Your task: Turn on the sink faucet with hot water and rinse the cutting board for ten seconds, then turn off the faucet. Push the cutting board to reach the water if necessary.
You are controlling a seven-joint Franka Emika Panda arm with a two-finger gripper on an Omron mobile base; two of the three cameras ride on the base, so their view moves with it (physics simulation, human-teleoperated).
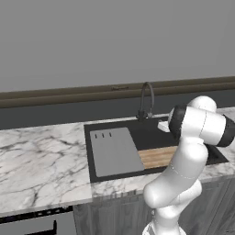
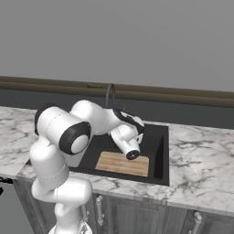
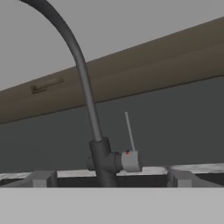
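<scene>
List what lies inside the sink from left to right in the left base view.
Grey slotted slab → cutting board → robot arm, which covers the board's right end and the sink behind it.

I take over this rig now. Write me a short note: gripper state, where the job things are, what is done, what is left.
Gripper: faces the sink faucet, tips apart, holding nothing.
Faucet: at the back rim of the sink; its handle is untouched.
Cutting board: flat in the sink near the front wall, beside a grey slab.
Done: the arm has approached only; no water is visible.
Left: turn on hot, rinse the board, pushing it under the stream if necessary, then turn off.
</scene>
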